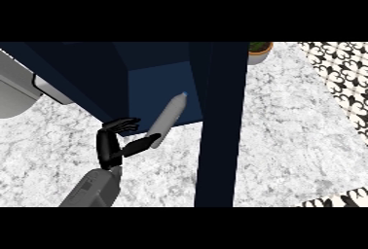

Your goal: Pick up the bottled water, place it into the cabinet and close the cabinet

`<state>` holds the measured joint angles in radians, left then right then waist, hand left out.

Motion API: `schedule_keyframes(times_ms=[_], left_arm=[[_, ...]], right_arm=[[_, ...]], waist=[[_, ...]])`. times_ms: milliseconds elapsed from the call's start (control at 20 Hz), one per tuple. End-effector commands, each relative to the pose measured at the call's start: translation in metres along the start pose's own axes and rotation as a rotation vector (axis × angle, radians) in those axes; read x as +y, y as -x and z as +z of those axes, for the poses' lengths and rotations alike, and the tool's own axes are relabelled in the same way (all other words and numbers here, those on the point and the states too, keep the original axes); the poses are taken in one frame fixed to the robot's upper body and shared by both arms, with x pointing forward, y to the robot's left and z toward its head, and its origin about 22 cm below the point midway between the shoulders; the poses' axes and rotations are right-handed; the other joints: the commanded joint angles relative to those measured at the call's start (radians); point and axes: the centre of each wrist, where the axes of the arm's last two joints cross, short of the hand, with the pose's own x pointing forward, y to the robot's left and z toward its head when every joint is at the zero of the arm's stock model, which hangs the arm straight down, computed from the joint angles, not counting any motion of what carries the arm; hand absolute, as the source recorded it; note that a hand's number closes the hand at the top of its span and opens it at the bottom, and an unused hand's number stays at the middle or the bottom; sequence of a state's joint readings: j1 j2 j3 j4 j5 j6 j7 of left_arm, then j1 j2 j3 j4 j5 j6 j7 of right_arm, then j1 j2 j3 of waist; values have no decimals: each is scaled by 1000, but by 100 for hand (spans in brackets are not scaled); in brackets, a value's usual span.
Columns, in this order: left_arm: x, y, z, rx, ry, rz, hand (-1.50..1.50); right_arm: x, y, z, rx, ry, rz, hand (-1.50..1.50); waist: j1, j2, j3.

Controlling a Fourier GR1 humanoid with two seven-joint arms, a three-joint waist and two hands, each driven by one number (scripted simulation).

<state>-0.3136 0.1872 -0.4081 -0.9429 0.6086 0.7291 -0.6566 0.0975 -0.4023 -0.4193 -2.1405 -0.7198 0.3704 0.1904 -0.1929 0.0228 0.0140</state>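
The left hand (115,142) came up from the lower edge on its grey forearm (92,190), palm turned toward the cabinet. Its fingers were spread and only slightly bent, the upper ones reaching toward the cabinet's left wall and the thumb stretched to the right, its tip touching the lower end of the bottled water (167,120). Nothing was closed round the bottle; the hand was open against it. The right hand did not show anywhere.

The bottle, pale grey, leaned with its cap up and to the right, its upper part inside the dark blue cabinet (159,82) and its base at the front lip of the opening. The open cabinet door (220,126) stood edge-on as a tall dark slab just right of the bottle, hiding the counter (287,131) behind it. A potted plant (259,50) sat near the counter's far edge, and a grey appliance (22,92) showed at the left edge.
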Motion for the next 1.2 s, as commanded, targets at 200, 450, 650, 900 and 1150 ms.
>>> schedule_keyframes(times_ms=[200, 450, 650, 900, 1150], left_arm=[[-64, -65, -50, -164, 200, 86, -150], [-76, -78, -49, -200, 233, 137, 150], [-87, -85, -44, -173, 255, 198, 150], [-95, -82, -37, -144, 268, 234, 150], [-94, -83, -38, -125, 336, 295, 150]], right_arm=[[1, 3, -3, 1, -26, -6, -150], [0, 0, -3, 11, -14, 12, -150], [-8, -3, -3, 14, -3, 34, -150], [-3, -8, 1, 4, -26, 56, -150], [3, -13, 6, 18, -40, 60, -150]], waist=[[-45, 17, -16], [-15, 5, -18], [8, 0, -17], [34, -6, -18], [74, -15, -17]])
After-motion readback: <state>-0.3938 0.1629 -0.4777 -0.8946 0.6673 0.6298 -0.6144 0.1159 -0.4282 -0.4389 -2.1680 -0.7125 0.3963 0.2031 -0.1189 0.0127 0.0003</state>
